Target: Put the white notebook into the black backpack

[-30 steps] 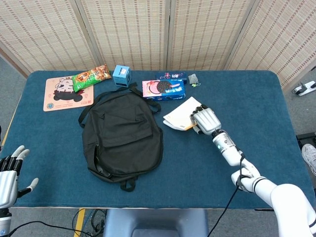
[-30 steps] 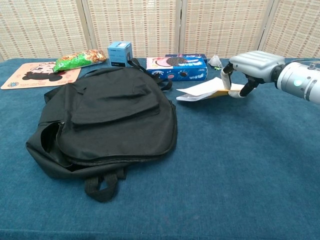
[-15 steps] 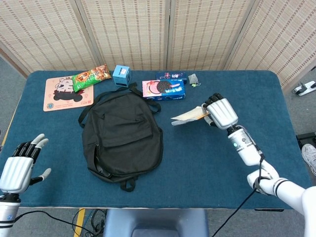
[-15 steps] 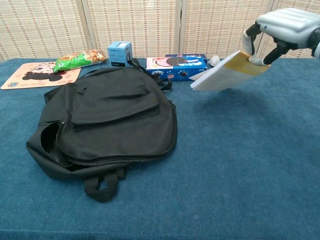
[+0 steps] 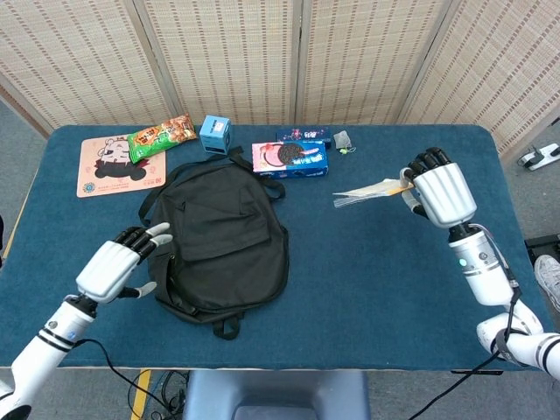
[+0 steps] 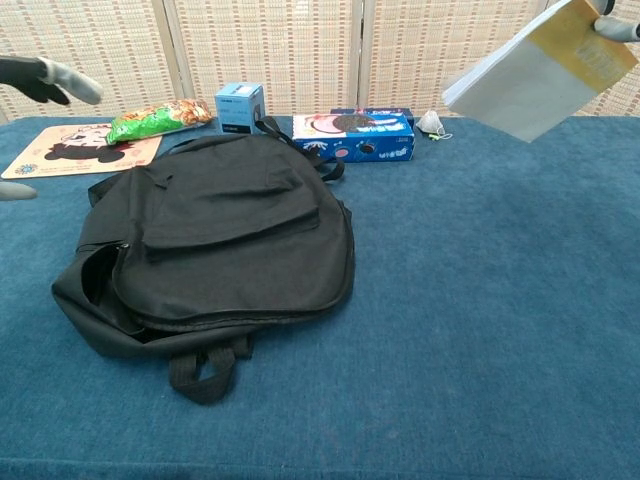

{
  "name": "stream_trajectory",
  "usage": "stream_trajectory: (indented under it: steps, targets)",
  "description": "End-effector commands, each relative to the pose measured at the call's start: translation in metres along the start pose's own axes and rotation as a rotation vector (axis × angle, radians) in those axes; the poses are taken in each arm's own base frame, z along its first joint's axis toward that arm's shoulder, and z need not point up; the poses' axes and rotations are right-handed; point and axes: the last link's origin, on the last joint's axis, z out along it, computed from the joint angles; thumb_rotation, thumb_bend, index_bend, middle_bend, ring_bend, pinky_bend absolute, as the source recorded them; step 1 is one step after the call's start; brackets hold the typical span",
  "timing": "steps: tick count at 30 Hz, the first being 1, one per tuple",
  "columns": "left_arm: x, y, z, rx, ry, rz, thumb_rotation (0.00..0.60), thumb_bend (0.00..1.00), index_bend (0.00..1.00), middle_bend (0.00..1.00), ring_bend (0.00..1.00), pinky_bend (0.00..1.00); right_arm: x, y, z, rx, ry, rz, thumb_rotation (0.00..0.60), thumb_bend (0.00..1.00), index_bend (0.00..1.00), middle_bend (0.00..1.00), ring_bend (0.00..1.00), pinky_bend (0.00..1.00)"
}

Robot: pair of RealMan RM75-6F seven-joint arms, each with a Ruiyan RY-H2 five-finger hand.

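The white notebook (image 5: 366, 190) hangs in the air over the right side of the table, seen almost edge-on in the head view. In the chest view the notebook (image 6: 535, 75) shows its white cover and a yellow strip at the top right. My right hand (image 5: 440, 192) grips its right end. The black backpack (image 5: 219, 236) lies flat at the table's centre-left, its opening gaping at the lower left. My left hand (image 5: 118, 265) hovers with its fingers spread just left of the backpack; only its fingertips (image 6: 50, 80) show in the chest view.
Along the far edge lie a cartoon mat (image 5: 118, 166), a green snack bag (image 5: 160, 135), a small blue box (image 5: 215, 134), a cookie box (image 5: 290, 159) and a dark packet (image 5: 304, 135). Blue cloth (image 5: 376, 280) covers the table.
My right hand has lifted the notebook off the table, carrying it up and to the right. My left hand has come in from the lower left corner toward the backpack.
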Motion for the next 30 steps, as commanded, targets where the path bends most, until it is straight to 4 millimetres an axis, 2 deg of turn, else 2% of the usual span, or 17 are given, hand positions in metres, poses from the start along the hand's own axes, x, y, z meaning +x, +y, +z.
stream_trajectory:
  steps: [1, 5, 10, 19, 30]
  targets:
    - [-0.011, 0.011, 0.024, -0.082, -0.069, 0.023, 0.600, 0.22, 0.19, 0.12, 0.18, 0.14, 0.005, 0.004, -0.007, -0.016, 0.006, -0.006, 0.600, 0.60, 0.67, 0.52, 0.33, 0.24]
    - [-0.028, 0.017, 0.041, -0.116, -0.141, 0.050, 0.600, 0.22, 0.18, 0.12, 0.17, 0.14, 0.007, 0.006, -0.012, -0.024, 0.006, -0.006, 0.600, 0.60, 0.67, 0.52, 0.33, 0.24]
    - [-0.048, 0.024, 0.052, -0.141, -0.215, 0.105, 0.600, 0.22, 0.17, 0.12, 0.17, 0.14, 0.006, 0.008, -0.017, -0.030, 0.002, -0.003, 0.600, 0.60, 0.67, 0.52, 0.33, 0.24]
    - [-0.079, 0.036, 0.062, -0.149, -0.288, 0.130, 0.600, 0.22, 0.13, 0.12, 0.17, 0.14, 0.001, 0.010, -0.022, -0.031, -0.011, 0.008, 0.600, 0.60, 0.67, 0.53, 0.33, 0.24]
    - [-0.099, 0.041, 0.065, -0.129, -0.334, 0.136, 0.600, 0.22, 0.11, 0.12, 0.17, 0.14, -0.001, 0.015, -0.027, -0.037, -0.014, 0.014, 0.600, 0.60, 0.67, 0.53, 0.33, 0.24]
